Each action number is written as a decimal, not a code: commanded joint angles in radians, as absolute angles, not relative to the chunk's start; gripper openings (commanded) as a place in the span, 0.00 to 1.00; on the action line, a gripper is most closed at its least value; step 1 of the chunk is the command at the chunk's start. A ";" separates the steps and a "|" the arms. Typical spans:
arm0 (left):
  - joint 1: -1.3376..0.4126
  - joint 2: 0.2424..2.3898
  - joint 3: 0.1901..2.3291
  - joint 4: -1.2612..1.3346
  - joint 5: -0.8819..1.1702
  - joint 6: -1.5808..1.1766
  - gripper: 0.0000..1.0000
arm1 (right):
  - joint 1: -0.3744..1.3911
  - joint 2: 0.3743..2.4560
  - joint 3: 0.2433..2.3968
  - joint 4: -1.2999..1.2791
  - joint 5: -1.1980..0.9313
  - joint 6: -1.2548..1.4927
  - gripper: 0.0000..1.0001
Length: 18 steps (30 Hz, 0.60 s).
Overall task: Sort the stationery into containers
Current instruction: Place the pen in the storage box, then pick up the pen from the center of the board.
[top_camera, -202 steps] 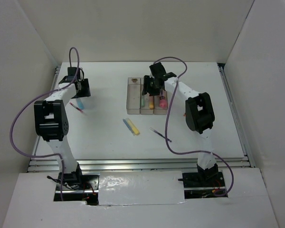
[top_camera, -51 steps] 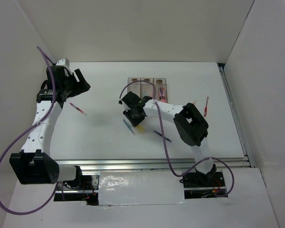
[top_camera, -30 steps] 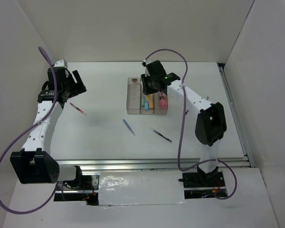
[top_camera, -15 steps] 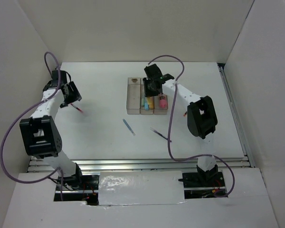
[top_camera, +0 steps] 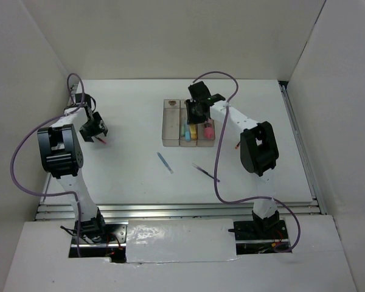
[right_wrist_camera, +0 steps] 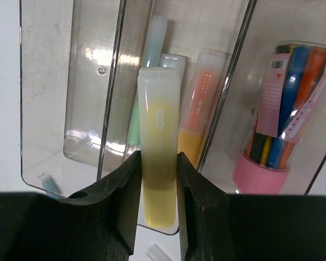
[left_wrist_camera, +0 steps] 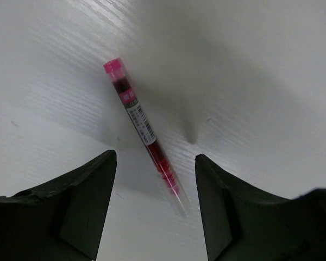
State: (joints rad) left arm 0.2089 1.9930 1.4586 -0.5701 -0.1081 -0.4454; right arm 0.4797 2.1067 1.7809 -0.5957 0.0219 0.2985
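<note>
In the left wrist view a thin red pen (left_wrist_camera: 145, 132) lies flat on the white table. My left gripper (left_wrist_camera: 155, 157) stands open astride its clear lower end, touching nothing. From above, that gripper (top_camera: 97, 132) is at the far left. My right gripper (right_wrist_camera: 158, 159) is shut on a yellow marker (right_wrist_camera: 158, 125), held over the middle one of the clear containers (right_wrist_camera: 122, 65). That bin holds a mint-green marker (right_wrist_camera: 136, 125) and an orange-yellow one (right_wrist_camera: 197, 103). The right bin holds a clear tub of coloured pens with a pink lid (right_wrist_camera: 274, 136). A blue pen (top_camera: 165, 162) and a dark purple pen (top_camera: 205, 172) lie on the table.
The three joined bins (top_camera: 170, 128) sit mid-table at the back, under my right gripper (top_camera: 197, 114). White walls close in the table on the left, back and right. A small red bit (top_camera: 238, 146) shows beside the right arm.
My left gripper has come down over the red pen and its jaws have narrowed. The right gripper stays over the bins with the yellow marker held.
</note>
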 commanded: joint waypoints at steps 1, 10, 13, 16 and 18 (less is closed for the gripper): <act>0.209 2.046 1.512 -0.598 -0.129 -0.459 0.71 | 0.480 2.115 1.812 -0.581 0.005 0.305 0.34; 0.199 2.072 1.427 -0.558 -0.132 -0.423 0.42 | 0.488 2.094 1.815 -0.607 -0.047 0.314 0.56; 0.178 2.072 1.420 -0.557 -0.121 -0.404 0.30 | 0.503 2.040 1.832 -0.638 -0.092 0.290 0.56; 0.146 2.062 1.446 -0.563 -0.091 -0.377 0.15 | 0.525 1.939 1.818 -0.656 -0.107 0.256 0.55; 0.115 2.039 1.483 -0.565 -0.039 -0.365 0.03 | 0.529 1.856 1.771 -0.663 -0.121 0.229 0.55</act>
